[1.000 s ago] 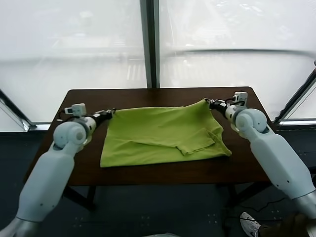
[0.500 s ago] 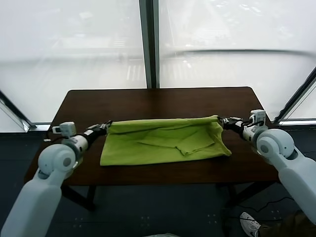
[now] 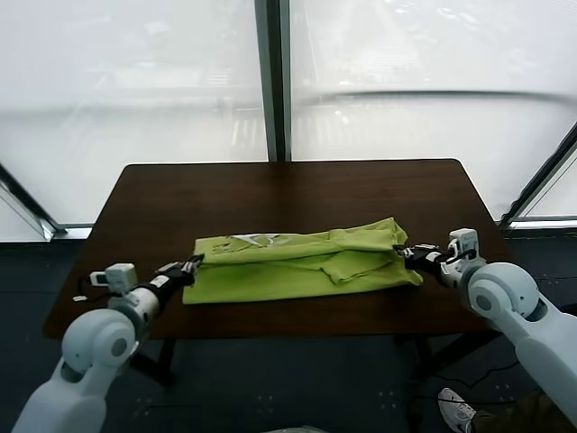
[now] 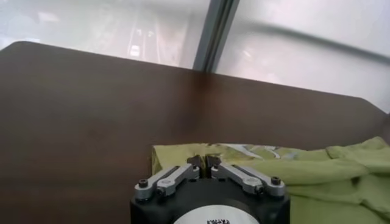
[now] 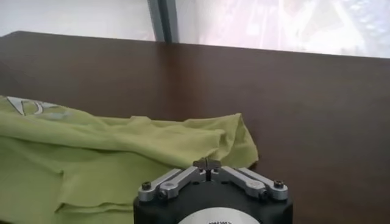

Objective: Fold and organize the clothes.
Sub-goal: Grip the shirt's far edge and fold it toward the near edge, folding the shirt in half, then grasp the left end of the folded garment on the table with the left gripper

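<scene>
The lime-green T-shirt (image 3: 297, 263) lies folded across the middle of the dark table, its back layer doubled over toward the front. A strip of white print (image 3: 248, 240) shows along the fold. My left gripper (image 3: 191, 265) is low at the shirt's left edge, shut on the fabric (image 4: 317, 173). Midway along the shirt's right edge my right gripper (image 3: 402, 253) is also shut, pinching the fabric (image 5: 122, 146). In each wrist view the fingertips (image 4: 205, 161) (image 5: 207, 163) meet over green cloth.
The brown table (image 3: 270, 189) has bare wood behind the shirt and at both ends. A window wall with a dark central post (image 3: 273, 81) stands behind it. The floor below the front edge is dark.
Both grippers have carried the shirt's far edge toward the table's front and lower, folding the shirt over itself into a narrower band. The white print now shows.
</scene>
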Motion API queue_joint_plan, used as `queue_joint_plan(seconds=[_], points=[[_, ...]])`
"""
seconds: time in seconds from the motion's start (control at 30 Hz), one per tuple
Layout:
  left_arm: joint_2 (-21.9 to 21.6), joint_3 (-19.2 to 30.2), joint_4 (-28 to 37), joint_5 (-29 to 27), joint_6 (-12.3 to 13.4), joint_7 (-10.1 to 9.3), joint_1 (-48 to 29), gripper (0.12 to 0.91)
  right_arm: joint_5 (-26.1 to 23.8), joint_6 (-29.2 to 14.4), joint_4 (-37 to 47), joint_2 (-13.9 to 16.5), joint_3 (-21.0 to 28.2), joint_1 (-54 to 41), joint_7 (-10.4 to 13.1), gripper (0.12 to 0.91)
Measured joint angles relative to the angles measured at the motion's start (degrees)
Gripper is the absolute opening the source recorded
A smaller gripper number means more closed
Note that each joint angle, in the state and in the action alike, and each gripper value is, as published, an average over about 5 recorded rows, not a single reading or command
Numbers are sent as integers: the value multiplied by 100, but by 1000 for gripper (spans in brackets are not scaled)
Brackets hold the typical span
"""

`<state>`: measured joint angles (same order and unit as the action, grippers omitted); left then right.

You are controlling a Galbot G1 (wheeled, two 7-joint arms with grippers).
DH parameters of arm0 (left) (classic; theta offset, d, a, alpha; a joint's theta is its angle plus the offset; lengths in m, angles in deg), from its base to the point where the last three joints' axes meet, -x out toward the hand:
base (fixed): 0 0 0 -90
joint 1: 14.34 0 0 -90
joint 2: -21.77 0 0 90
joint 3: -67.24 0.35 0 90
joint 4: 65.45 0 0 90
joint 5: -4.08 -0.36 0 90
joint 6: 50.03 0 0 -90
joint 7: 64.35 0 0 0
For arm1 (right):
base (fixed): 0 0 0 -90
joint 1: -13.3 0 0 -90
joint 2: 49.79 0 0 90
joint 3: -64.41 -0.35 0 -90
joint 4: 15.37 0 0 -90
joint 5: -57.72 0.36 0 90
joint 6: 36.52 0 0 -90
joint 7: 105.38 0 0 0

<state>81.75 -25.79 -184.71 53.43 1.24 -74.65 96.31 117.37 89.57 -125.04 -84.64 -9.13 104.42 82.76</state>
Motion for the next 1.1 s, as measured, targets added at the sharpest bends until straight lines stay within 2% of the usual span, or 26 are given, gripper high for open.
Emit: queue_joint_plan(seconds=[0.1, 0.2, 0.27, 0.4, 0.5, 0.6, 0.63, 0.9, 1.1], points=[[15, -34, 44, 26, -17, -26, 31, 220, 34, -15, 7, 4, -27, 41, 15, 215], [13, -92, 15, 57, -51, -57, 104, 264, 117, -42, -39, 37, -80, 76, 1, 389], [-2, -145, -36, 82, -71, -60, 165, 352, 183, -56, -88, 78, -128, 87, -31, 521], [-44, -246, -112, 143, -95, -64, 223, 576, 327, -84, -174, 150, -239, 49, -51, 763], [-58, -287, -102, 197, -97, -89, 167, 757, 363, -175, -148, 145, -306, -46, -38, 878], [-53, -277, -27, 248, -94, -138, 22, 875, 312, -268, 1, 57, -313, -229, -20, 903], [-50, -262, 13, 255, -85, -151, -45, 891, 271, -287, 77, 10, -303, -306, -19, 905], [83, 41, 493, 149, -7, -154, -726, 907, -322, -393, 920, -609, -133, -880, -66, 907], [131, 272, 903, 133, -38, -137, -1179, 907, -512, -384, 1434, -1129, 12, -1094, -66, 907]])
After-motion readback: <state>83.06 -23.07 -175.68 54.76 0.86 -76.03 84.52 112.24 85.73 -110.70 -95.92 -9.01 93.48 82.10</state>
